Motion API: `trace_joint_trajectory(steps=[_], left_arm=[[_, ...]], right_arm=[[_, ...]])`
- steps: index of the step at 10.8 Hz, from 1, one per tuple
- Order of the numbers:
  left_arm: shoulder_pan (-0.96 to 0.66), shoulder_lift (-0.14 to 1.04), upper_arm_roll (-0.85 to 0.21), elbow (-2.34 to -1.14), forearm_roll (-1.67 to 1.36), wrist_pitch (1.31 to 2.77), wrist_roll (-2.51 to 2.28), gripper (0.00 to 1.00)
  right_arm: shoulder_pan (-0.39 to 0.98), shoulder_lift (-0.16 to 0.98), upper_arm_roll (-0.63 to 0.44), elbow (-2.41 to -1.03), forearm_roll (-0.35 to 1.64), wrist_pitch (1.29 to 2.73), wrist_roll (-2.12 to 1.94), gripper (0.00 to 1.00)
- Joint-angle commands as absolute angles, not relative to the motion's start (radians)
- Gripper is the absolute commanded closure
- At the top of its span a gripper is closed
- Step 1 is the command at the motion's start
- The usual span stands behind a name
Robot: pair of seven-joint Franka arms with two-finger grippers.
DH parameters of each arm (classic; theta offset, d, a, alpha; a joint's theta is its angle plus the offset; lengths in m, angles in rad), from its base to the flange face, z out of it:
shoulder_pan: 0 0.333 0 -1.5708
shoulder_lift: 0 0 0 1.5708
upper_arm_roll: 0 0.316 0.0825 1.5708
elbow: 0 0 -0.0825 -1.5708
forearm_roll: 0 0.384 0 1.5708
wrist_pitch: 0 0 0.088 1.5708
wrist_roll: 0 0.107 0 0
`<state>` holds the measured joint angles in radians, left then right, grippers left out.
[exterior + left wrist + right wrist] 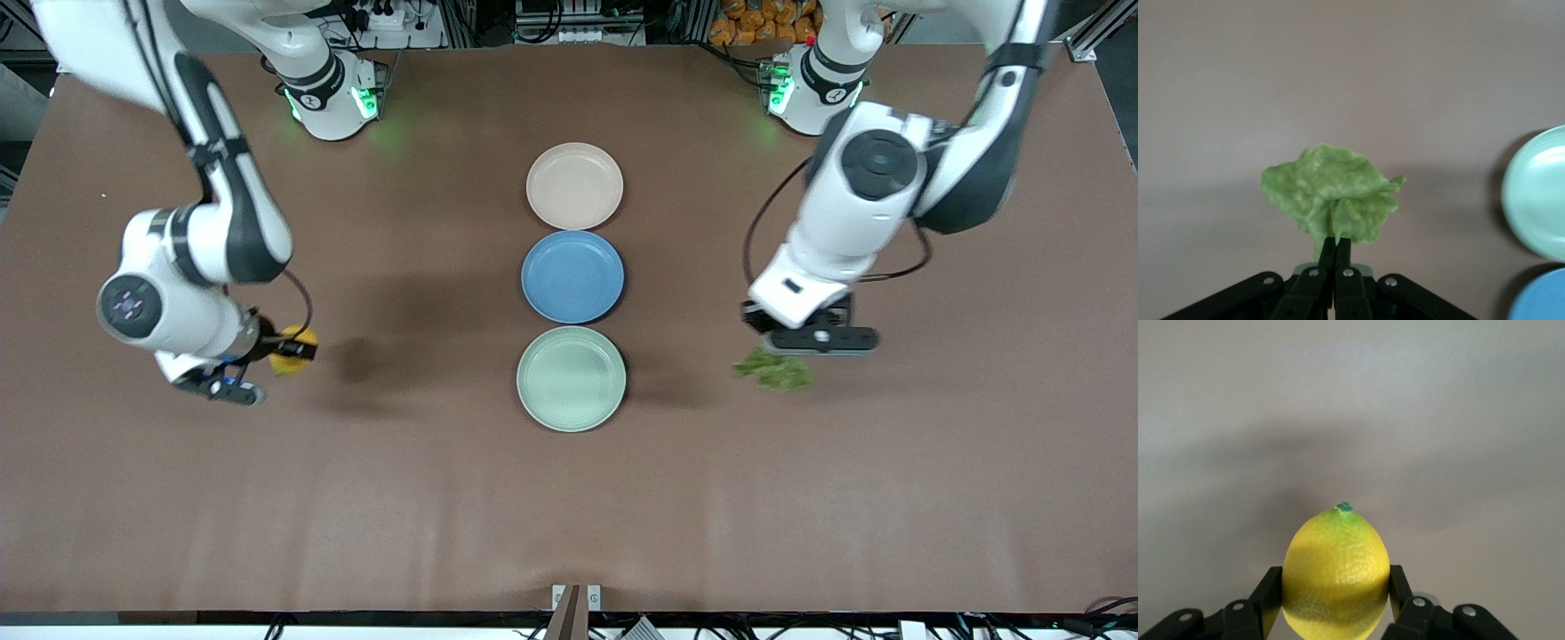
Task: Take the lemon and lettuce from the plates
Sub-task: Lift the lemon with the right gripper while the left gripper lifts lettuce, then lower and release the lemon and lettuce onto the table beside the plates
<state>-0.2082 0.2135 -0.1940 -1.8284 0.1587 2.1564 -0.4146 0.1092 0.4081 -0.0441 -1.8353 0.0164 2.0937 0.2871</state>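
Right gripper point(283, 348): clenched on the lemon point(293, 349), held up over bare table point(178, 498) toward the right arm's end, well apart from the plates. Midway: beige-pink plate point(574, 185), blue plate point(573, 276), mint green plate point(571, 379), all bare. Left gripper point(782, 354): pinching the lettuce point(773, 369) above the table toward the left arm's end. Picking judged done; next, probably lowering and releasing each onto the table.

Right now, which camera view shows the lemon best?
The right wrist view shows it best: the lemon fills the foreground, gripped between the right gripper fingers, with its green tip visible. The front view shows the lemon only as a small yellow spot, partly hidden by that gripper. The left wrist view does not show it.
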Motion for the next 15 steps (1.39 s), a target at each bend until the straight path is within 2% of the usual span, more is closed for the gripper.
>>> trace_joint_trajectory(steps=[1,4,6,7,8,12,15], left_arm=[[-0.030,0.118,-0.209,-2.006,0.063,2.163,-0.183,1.00],[0.109,0.190,-0.206,-2.022,0.044,2.190,-0.060,1.00],[0.144,0.279,-0.206,-2.025,0.044,2.258,-0.060,1.00],[0.159,0.311,-0.206,-2.037,0.044,2.304,-0.060,1.00],[0.160,0.336,-0.206,-2.046,0.044,2.344,-0.060,1.00],[0.155,0.394,-0.206,-2.043,0.046,2.399,-0.063,1.00],[0.147,0.400,-0.207,-2.040,0.046,2.399,-0.077,1.00]], right_arm=[[0.013,0.614,-0.026,-1.608,-0.050,2.115,0.172,1.00],[-0.064,0.748,-0.026,-1.559,-0.054,2.314,-0.003,1.00],[-0.063,0.750,-0.025,-1.559,-0.049,2.321,0.004,0.99],[-0.061,0.746,-0.025,-1.560,-0.048,2.313,0.003,0.33],[-0.066,0.739,-0.025,-1.559,-0.046,2.268,-0.001,0.00],[-0.058,0.649,-0.021,-1.568,-0.046,2.005,-0.030,0.00],[-0.069,0.537,-0.020,-1.691,-0.032,1.985,-0.044,0.00]])
